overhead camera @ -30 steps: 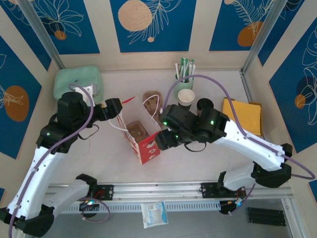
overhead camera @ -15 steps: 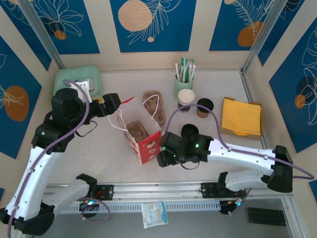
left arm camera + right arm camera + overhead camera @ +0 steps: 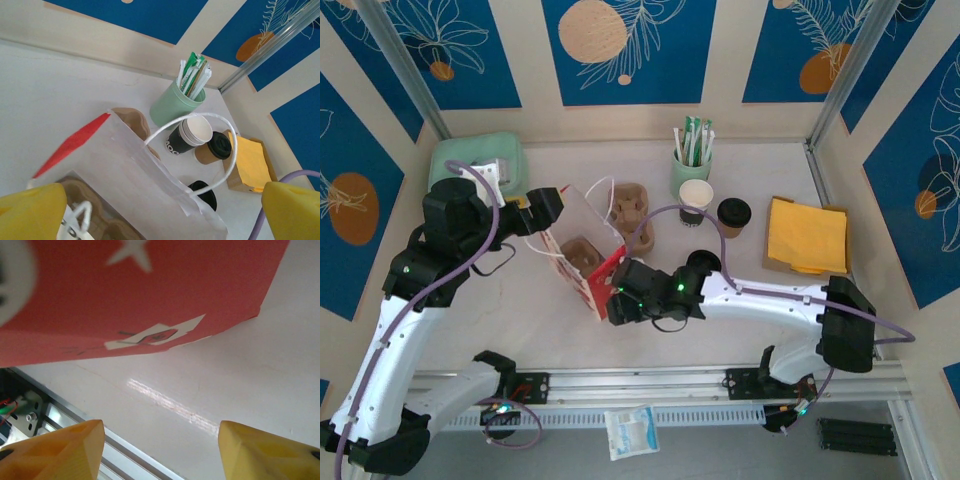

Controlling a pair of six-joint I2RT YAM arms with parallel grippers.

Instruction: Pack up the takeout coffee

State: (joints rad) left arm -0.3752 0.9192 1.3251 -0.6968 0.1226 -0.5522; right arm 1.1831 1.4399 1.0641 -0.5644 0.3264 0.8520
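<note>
While the right gripper [image 3: 161, 445] sits low toward the near edge of the surface [image 3: 530, 320], I see its fingers parted over bare tabletop, gripping nothing, with the red side of the paper bag [image 3: 604, 282] just ahead. Further back, my left gripper [image 3: 162, 202] is spread fully wide by the bag's white wall, also empty. The takeout coffee [image 3: 733, 216] stands upright, lid on, outside the bag toward the back-right corner, just beside a black-sided cup [image 3: 695, 200], with yellow napkins [image 3: 808, 235] to its right.

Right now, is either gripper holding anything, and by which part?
Nothing is held: left gripper open by the paper bag, right gripper open beside it.
</note>
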